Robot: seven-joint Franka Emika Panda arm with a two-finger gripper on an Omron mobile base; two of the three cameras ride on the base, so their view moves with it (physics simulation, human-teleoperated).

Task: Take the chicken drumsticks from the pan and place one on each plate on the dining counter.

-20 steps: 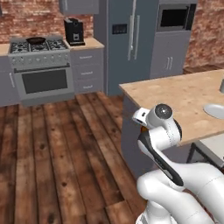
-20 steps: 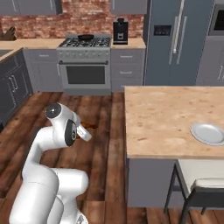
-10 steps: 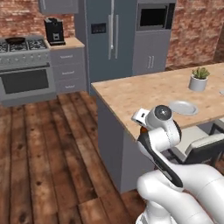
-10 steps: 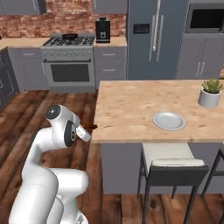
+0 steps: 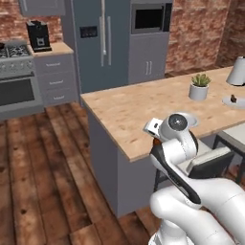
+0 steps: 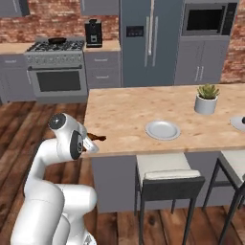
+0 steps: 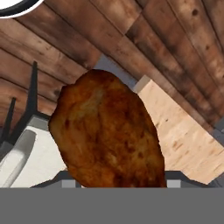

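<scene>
- Chicken drumstick (image 7: 109, 131): a glossy, mottled reddish-brown piece, broad and rounded, seen close in the hand view; its lower end sits between the fingers. In the right base view its thin dark end (image 6: 97, 138) juts from the gripper (image 6: 89, 143) toward the counter edge.
- Fingers: pinching the drumstick, closed partway on its lower end; the tips themselves show on either side of the meat.
- Position: the held drumstick hangs just beside the near corner of the dining counter (image 6: 129, 117), well above its wooden top, above the plank floor (image 5: 43, 162).
- Plates: one light-grey plate (image 6: 162, 129) lies on the counter, well apart from the fingers and past the corner; a second plate (image 5: 233, 101) at the far end carries a small dark piece. In the left base view the near plate (image 5: 194, 117) shows partly behind the arm.
- Other items: a potted plant (image 6: 206, 98) stands beyond the near plate; a stool (image 6: 165, 177) is tucked under the counter below it.
- Change from the earlier frames: both base views have shifted, so the stove (image 6: 56, 67) now lies farther left and the counter closer; the grip on the drumstick is unchanged.
</scene>
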